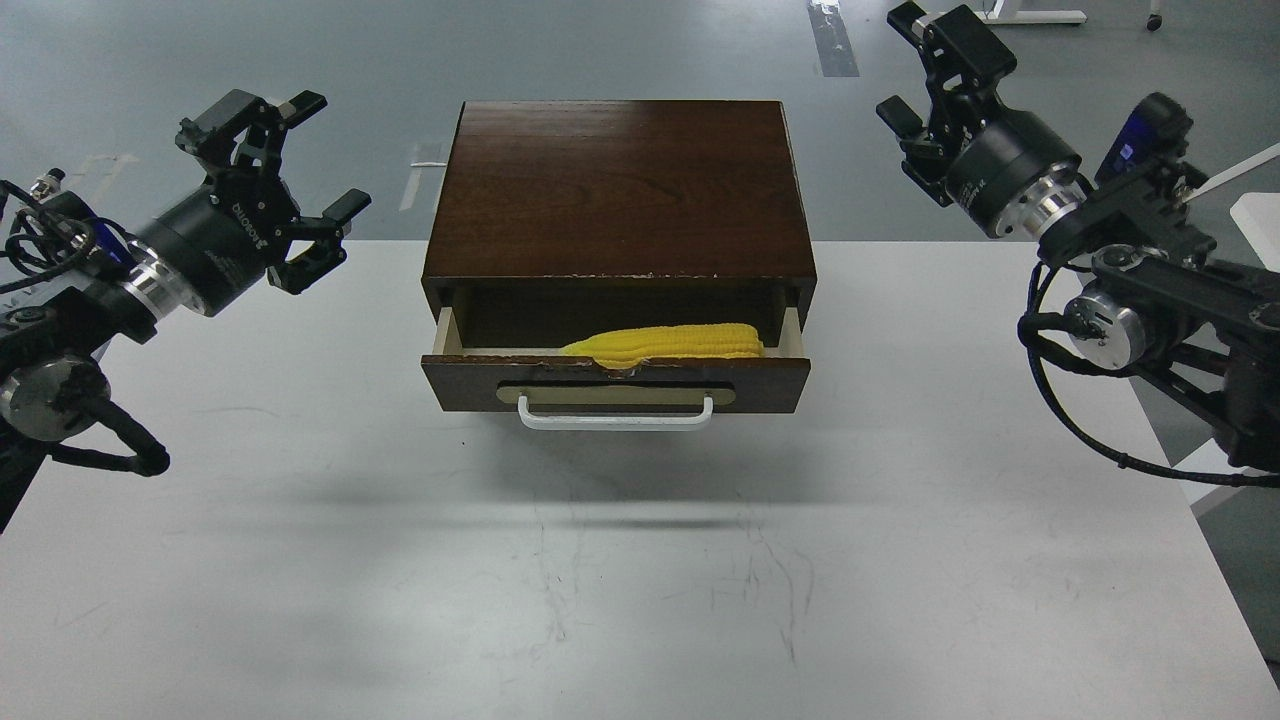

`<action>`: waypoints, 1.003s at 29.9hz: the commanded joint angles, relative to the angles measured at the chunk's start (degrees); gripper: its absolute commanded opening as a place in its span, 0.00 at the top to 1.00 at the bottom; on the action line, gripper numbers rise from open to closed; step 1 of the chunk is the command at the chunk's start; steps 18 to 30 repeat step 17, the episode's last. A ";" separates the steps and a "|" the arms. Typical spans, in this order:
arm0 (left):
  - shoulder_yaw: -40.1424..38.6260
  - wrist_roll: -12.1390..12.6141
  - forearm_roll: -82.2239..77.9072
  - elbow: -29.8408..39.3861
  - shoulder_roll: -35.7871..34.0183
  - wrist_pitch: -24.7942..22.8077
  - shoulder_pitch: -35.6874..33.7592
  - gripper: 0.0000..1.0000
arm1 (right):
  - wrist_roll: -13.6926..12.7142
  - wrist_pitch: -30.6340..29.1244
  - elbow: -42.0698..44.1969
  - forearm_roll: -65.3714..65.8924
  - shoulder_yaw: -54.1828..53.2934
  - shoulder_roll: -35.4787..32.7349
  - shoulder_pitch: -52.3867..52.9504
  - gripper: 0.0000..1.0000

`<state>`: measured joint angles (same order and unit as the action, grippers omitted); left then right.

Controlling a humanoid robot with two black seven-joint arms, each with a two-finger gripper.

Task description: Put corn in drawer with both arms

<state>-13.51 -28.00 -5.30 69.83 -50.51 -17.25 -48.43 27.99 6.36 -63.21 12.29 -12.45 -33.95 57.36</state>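
The yellow corn (665,342) lies inside the drawer (615,385), along its front edge, tapered end to the left. The drawer is pulled partly out of the dark brown cabinet (618,190); its white handle (615,417) faces me. My left gripper (290,165) is open and empty, held in the air left of the cabinet. My right gripper (925,70) is open and empty, raised to the right of the cabinet's back corner. Neither gripper touches the drawer or the corn.
The cabinet stands at the far middle of a white table (640,560). The table's right edge runs close under my right arm. Grey floor lies beyond the far edge.
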 commanded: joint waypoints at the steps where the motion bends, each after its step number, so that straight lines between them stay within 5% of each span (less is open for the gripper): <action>1: -0.81 0.00 -0.07 -0.30 0.94 -0.07 0.88 0.02 | 0.01 -0.03 2.30 -2.62 -6.08 2.21 -7.25 0.00; 30: -6.26 0.00 0.02 -2.41 3.05 -2.17 5.63 0.02 | 0.01 -0.03 2.57 -2.97 -10.14 6.44 -14.82 0.00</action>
